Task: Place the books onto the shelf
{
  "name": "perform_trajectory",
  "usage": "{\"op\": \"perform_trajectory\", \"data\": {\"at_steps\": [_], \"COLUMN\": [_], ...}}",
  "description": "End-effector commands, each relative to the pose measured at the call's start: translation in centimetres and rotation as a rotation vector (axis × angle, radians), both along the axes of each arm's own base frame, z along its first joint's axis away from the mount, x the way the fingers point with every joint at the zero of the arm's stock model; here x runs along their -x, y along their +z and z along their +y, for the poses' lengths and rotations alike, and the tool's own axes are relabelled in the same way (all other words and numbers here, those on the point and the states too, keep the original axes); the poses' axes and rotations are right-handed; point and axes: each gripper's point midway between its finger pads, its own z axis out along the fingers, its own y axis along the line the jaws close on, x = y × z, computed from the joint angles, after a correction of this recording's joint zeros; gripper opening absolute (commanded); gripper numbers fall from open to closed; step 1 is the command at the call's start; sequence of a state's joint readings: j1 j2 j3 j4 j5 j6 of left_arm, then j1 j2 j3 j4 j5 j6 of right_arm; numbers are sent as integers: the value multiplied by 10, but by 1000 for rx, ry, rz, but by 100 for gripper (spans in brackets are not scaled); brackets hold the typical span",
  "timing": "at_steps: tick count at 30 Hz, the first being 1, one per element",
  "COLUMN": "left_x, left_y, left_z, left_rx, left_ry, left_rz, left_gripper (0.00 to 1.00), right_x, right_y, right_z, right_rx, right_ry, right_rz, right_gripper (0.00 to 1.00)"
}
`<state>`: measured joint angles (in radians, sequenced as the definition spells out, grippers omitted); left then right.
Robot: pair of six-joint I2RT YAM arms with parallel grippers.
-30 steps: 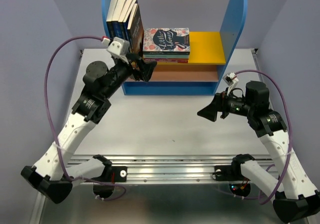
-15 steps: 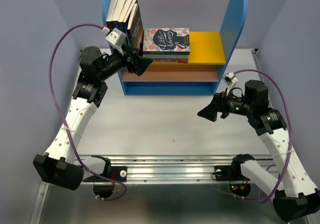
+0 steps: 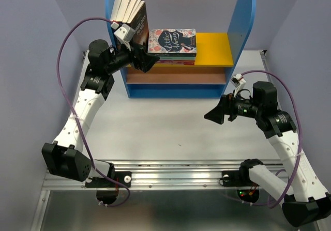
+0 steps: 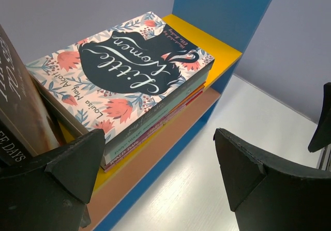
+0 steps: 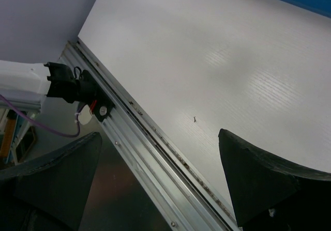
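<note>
Because the books point(image 3: 130, 15) stood upright in a tight row against the left blue panel point(image 3: 109, 3) of the shelf point(image 3: 176, 90), they leaned a little to the left with their tops fanned. The panel appeared to be what kept them from tipping over.

Just in front of and below the rightmost book, the left gripper point(image 3: 149, 61) hovered with its fingers point(image 4: 72, 169) spread wide and nothing between them. In the left wrist view, a dark cover point(image 4: 20, 112) sat just beside the left finger, though contact could not be made out. That wide, empty stance fitted a nudge to square the row rather than a grip.

Next along the yellow upper board point(image 3: 214, 47) lay the floral Little Women stack point(image 3: 172, 41), flat and cover up. It sat close beside the leaning row and probably served as a stop for it. Further right rose the right blue panel point(image 3: 247, 14).

Well apart from the shelf, above the white table point(image 3: 165, 122), the right gripper point(image 3: 210, 116) hung pointing left. Its fingers were also wide and held nothing, and it seemed parked out of the way.

All the books in view were on the shelf, so the task looked all but done.
</note>
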<state>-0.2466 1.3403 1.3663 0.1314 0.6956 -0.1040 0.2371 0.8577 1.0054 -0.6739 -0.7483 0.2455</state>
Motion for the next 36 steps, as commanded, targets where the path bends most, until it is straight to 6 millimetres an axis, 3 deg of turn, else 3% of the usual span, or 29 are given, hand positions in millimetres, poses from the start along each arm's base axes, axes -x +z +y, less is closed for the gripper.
{"op": "perform_trajectory", "data": {"at_steps": [1,10,25,36], "left_x": [5,32,19,4], "left_y": [41,35,7,14], "left_z": [3,-6,-15,-16], "left_rx": [8,-3,-31,-42], "left_ry": [-21,-143,-222,-238], "left_rz": [-152,-249,-242,-270], "left_gripper": [99,99,99,99], "right_x": [-2,-6,-8,-8], "right_y": [16,20,26,28], "right_z": [0,4,6,6], "right_rx": [-3,-11,-30,-42], "right_ry": [5,20,18,4], "right_rz": [-64,-60,-31,-21], "right_gripper": [100,100,100,100]}}
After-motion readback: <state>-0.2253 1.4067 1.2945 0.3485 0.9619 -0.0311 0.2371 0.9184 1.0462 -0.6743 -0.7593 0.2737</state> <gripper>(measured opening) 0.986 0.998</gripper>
